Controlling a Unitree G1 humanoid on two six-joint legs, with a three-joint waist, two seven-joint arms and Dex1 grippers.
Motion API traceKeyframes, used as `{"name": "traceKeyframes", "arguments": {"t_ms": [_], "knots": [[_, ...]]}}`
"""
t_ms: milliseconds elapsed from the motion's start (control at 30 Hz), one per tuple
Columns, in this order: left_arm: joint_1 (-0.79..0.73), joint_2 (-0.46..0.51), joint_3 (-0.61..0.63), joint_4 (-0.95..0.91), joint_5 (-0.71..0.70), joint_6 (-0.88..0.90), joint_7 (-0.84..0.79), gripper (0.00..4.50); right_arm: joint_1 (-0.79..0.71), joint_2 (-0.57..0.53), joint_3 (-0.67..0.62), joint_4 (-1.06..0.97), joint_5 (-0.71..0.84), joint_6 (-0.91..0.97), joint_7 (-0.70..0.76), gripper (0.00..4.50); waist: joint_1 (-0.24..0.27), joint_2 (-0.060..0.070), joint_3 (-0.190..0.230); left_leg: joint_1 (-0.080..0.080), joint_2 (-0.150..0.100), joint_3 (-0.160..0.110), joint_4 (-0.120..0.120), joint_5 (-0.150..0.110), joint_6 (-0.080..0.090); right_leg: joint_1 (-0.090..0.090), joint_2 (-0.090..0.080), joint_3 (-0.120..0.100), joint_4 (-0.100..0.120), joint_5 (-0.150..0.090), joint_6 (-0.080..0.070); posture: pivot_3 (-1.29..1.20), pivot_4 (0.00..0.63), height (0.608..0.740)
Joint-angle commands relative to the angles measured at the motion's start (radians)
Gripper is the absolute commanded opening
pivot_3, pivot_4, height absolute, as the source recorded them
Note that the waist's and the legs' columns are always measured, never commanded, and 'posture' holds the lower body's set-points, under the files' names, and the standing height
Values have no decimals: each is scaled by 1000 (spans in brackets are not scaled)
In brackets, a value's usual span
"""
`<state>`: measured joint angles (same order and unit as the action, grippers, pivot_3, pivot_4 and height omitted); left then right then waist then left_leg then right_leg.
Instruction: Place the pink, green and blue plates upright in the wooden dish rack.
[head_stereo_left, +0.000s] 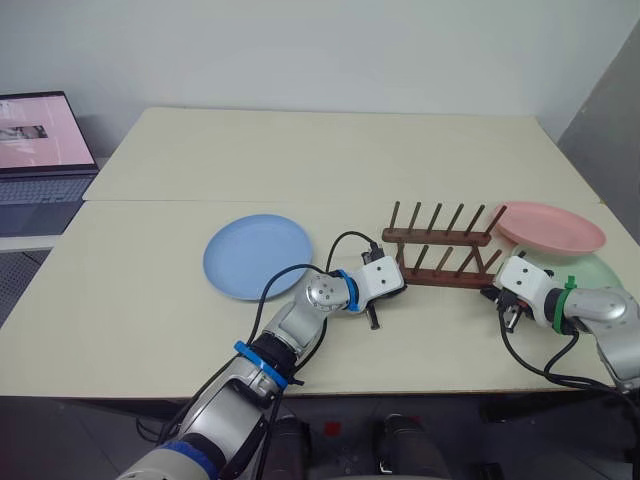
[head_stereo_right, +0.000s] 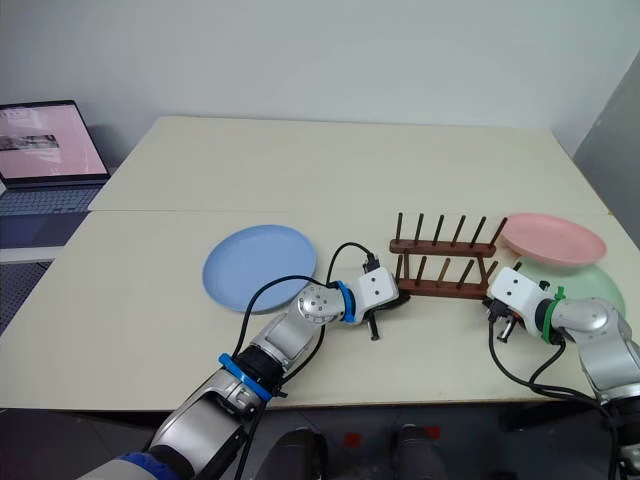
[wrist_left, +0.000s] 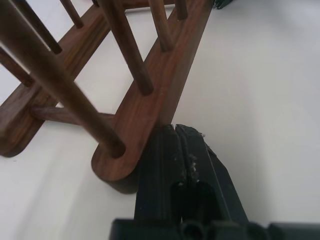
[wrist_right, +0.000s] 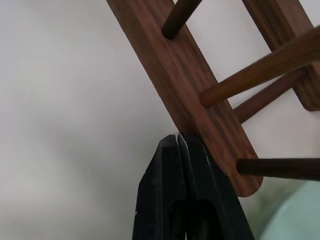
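**Wooden rack empty, both grippers pressed to its near bar**

Cream-coloured table (head_stereo_left: 200, 340) spreads wide under everything, two tops pushed together with a seam running across. At its far left edge sits an open laptop (head_stereo_left: 40, 160) with a pinkish screen.

The blue plate (head_stereo_left: 258, 256) lies flat on the table, left of centre, well apart from the rack. The pink plate (head_stereo_left: 550, 228) sits to the right of the rack, its rim close to the rack's right-hand pegs. The green plate (head_stereo_left: 592, 268) lies partly under the pink plate, with a mint arc showing on the near side.

The wooden dish rack (head_stereo_left: 440, 248) stands between the blue plate and the other two, its two dark bars running left to right, the pegs all bare.

The left gripper (wrist_left: 176, 131) has its black fingers pressed flat together, holding nothing, with the tips against the rounded left end of the near bar. The right gripper (wrist_right: 178, 137) is likewise closed on nothing, its tips touching the outer side of the same bar near its right end, with a sliver of the green plate just beside that end.
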<state>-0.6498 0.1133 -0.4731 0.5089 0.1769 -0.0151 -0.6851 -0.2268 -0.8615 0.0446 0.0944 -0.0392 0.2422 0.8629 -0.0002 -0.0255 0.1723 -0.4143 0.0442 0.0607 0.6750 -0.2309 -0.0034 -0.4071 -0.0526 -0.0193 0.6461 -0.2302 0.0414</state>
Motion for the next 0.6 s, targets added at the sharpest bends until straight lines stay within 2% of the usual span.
{"name": "traceKeyframes", "arguments": {"t_ms": [33, 300, 400, 467, 567, 600], "knots": [[-19, -3, 21, 4, 7, -14, 16, 0, -34, 6, 4, 25, -19, -16, -20, 28, -1, 0, 0, 0, 0, 0, 0, 0, 0, 0, 0, 0, 0, 0, 0, 0, 150, 740], [-66, -26, 49, 82, -3, -34, 51, 0, -60, 28, 11, 34, -25, -18, -23, 28, -1, 0, 0, -1, 0, 1, 0, 0, 0, -1, 0, 1, 0, 1, 1, 0, 150, 740], [-65, -17, 62, 70, -24, -43, 18, 0, -52, 24, 0, -3, -6, 9, -8, 28, -2, 0, 0, -1, 0, 2, 0, 0, 0, -2, 0, 2, 0, 1, 1, 0, 150, 740], [-28, 12, 70, -5, -52, -29, -34, 0, -34, 11, -23, -57, 20, 30, 11, 28, -2, 0, 0, -2, 0, 2, -1, 0, 0, -3, 1, 3, 0, 1, 1, 0, 150, 740], [75, 91, 96, -222, -140, 38, -145, 0, 8, -30, -84, -172, 77, 91, 51, 28, -2, 0, 0, -2, 0, 3, -6, 0, 0, -6, 1, 4, -1, 4, 3, 0, 150, 740], [110, 123, 114, -303, -172, 77, -173, 0, 26, -50, -109, -213, 96, 112, 66, 383, -2, 0, 0, -2, 0, 4, -9, 0, 0, -7, 1, 5, -1, 4, 1, 0, 150, 740]]}}
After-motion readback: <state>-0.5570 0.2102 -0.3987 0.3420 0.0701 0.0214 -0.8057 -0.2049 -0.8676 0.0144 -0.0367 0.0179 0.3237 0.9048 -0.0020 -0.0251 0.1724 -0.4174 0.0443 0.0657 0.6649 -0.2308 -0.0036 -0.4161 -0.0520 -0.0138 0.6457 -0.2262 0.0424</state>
